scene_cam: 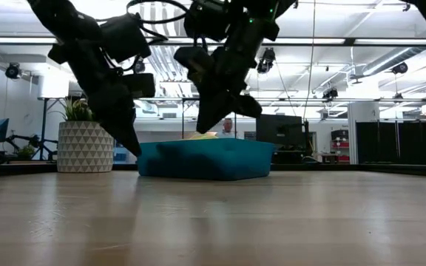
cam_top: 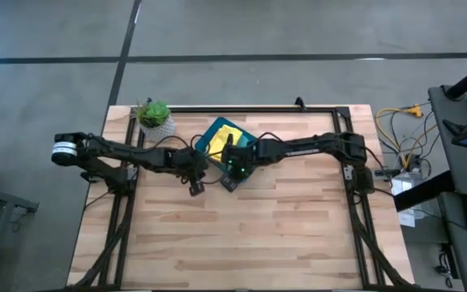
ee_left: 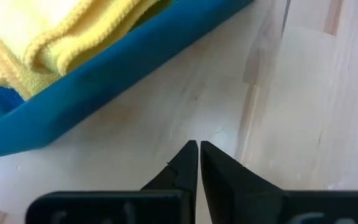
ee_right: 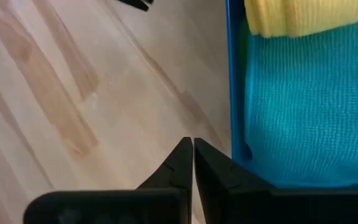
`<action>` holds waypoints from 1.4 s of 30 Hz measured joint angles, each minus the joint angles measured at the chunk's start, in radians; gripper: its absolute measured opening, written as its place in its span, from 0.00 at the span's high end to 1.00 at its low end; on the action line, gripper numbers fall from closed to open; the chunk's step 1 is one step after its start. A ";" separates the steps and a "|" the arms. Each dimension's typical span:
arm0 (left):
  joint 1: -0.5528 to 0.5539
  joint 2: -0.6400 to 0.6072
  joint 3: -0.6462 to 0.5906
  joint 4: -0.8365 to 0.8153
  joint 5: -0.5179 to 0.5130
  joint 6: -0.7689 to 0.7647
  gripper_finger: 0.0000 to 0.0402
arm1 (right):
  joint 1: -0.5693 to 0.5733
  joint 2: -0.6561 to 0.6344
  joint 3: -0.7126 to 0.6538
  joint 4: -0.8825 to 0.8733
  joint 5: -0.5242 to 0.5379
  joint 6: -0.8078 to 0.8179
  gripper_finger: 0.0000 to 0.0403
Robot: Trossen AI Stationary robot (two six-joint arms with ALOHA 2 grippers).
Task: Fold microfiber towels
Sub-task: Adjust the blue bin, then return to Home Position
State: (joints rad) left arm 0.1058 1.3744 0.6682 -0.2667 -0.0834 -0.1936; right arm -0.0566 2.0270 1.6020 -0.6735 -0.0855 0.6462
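Yellow towel (ee_left: pixel 61 31): soft, folded, piled in blue bin (ee_left: pixel 123 81), just beyond left gripper (ee_left: pixel 199 149).
Teal towel (ee_right: pixel 309 106): flat, fine-ribbed, in bin beside right gripper (ee_right: pixel 192 146).
Left gripper: clenched, empty, above table (ee_left: pixel 278 112).
Right gripper: clenched, empty.

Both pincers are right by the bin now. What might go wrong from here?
1. The left pincer and right pincer are shut and empty beside the blue bin. Reaching in shut would only push the yellow towel and teal towel, not grip them.
2. Both hang close to the bin's wall, so a descent could catch the rim and shove the bin.
3. The arms nearly meet; they may collide.
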 joint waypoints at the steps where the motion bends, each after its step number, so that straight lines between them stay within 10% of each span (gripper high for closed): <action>1: 0.004 0.000 -0.001 0.000 0.000 0.001 0.99 | 0.000 0.004 0.000 0.001 -0.001 -0.002 0.98; 36: 0.167 -0.062 0.001 0.076 0.095 0.069 0.98 | -0.172 -0.074 -0.002 -0.266 0.273 -0.130 0.98; 42: 0.145 -0.253 -0.023 0.068 0.191 -0.028 0.98 | -0.012 -0.277 -0.157 0.107 0.241 -0.194 0.98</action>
State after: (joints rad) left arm 0.2506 1.1215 0.6448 -0.1988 0.1075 -0.2215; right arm -0.0682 1.7504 1.4453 -0.5667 0.1555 0.4522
